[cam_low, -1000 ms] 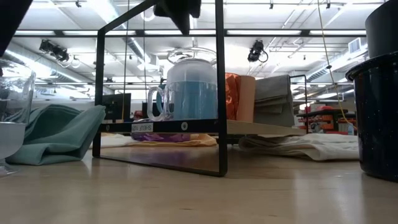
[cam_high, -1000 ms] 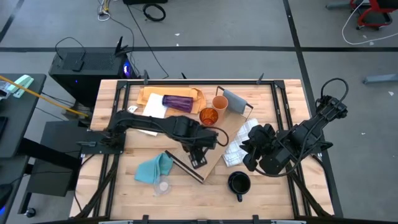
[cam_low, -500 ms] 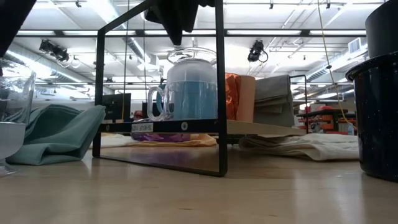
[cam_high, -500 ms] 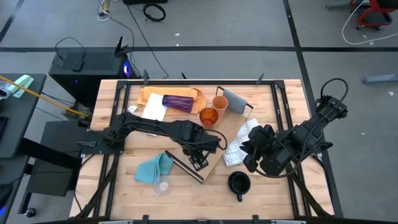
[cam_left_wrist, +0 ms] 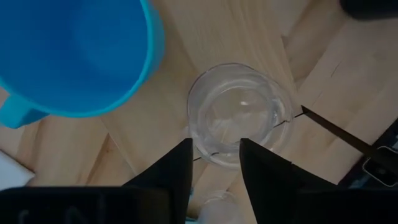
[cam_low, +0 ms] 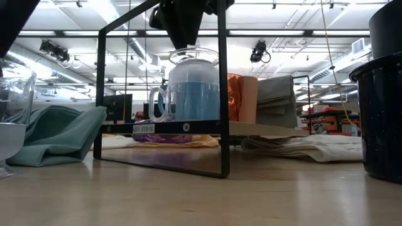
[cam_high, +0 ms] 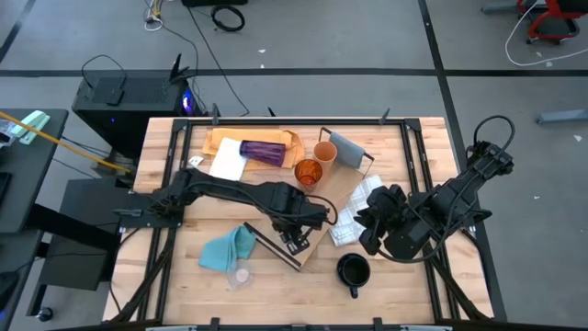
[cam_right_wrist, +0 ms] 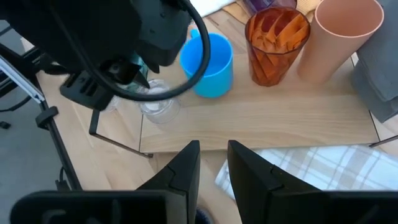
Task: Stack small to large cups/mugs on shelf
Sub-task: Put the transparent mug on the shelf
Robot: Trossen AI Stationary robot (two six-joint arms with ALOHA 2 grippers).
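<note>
The shelf [cam_high: 342, 188] lies slantwise across the table's middle. On it stand the tan cup [cam_high: 324, 152], the amber cup [cam_high: 308, 172], the light blue mug [cam_right_wrist: 208, 56] and a clear cup [cam_left_wrist: 239, 115] near its near end. My left gripper [cam_left_wrist: 214, 162] points straight down, open, right over the clear cup's rim [cam_low: 191, 55]; its fingers stop just short of it. My right gripper [cam_right_wrist: 213, 158] waits open above the checked cloth to the right of the shelf. The purple tumbler [cam_high: 264, 150] lies on its side on tan paper. The black cup [cam_high: 353, 271] stands on the table.
A teal cloth [cam_high: 228, 248] and a second clear cup [cam_high: 241, 273] sit by the near left of the shelf. The white checked cloth [cam_high: 347, 221] lies under my right gripper. The shelf's black end frame [cam_low: 223, 94] stands beside the left gripper.
My left gripper has come down toward the clear cup on the shelf's near end, rolling slightly; in the low view its dark fingers now reach almost to the cup's rim. The cups have not moved.
</note>
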